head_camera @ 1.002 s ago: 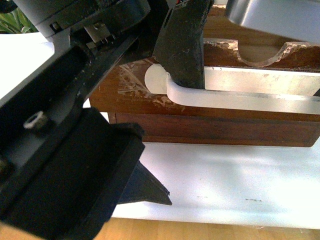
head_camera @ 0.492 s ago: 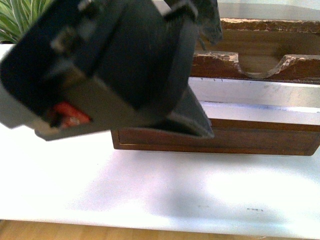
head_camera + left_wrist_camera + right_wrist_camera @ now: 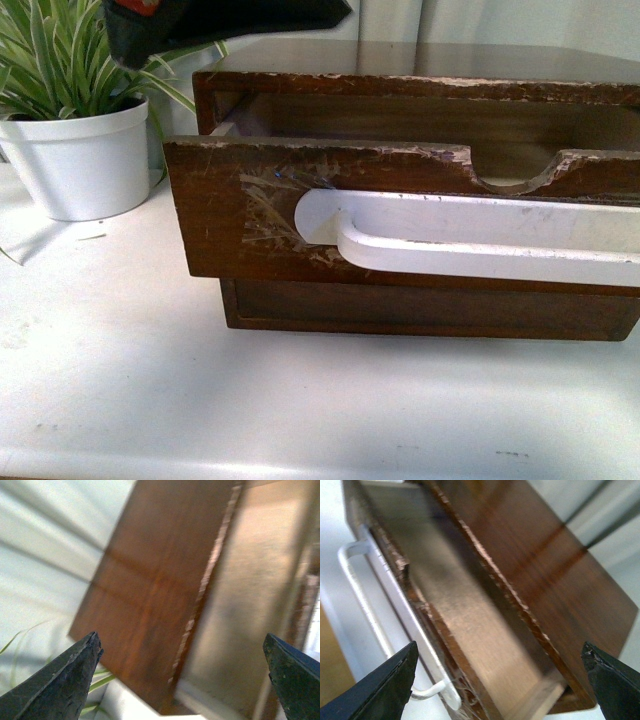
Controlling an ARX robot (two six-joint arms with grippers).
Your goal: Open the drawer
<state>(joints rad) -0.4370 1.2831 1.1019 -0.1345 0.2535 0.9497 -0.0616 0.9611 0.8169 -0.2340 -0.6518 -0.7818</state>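
The dark brown wooden drawer (image 3: 250, 190) stands pulled out from its cabinet (image 3: 400, 85), its inside showing. Its long white handle (image 3: 480, 240) runs across the front under a half-round notch (image 3: 515, 175) and a chipped top edge. A black part of the left arm (image 3: 220, 22) shows at the top of the front view, above the drawer. The left gripper (image 3: 182, 675) is open and empty above the cabinet top (image 3: 150, 580) and the drawer's inside. The right gripper (image 3: 500, 680) is open and empty above the open drawer (image 3: 465, 625); the handle (image 3: 365, 610) shows beside it.
A plain lower drawer front (image 3: 420, 305) sits under the open one. A white pot with a green striped plant (image 3: 75, 150) stands to the left of the cabinet. The cabinet rests on a white tabletop (image 3: 300, 400).
The left arm, which filled the front view and had a finger behind the handle, has lifted up and away. The drawer front stands about as far out as before.
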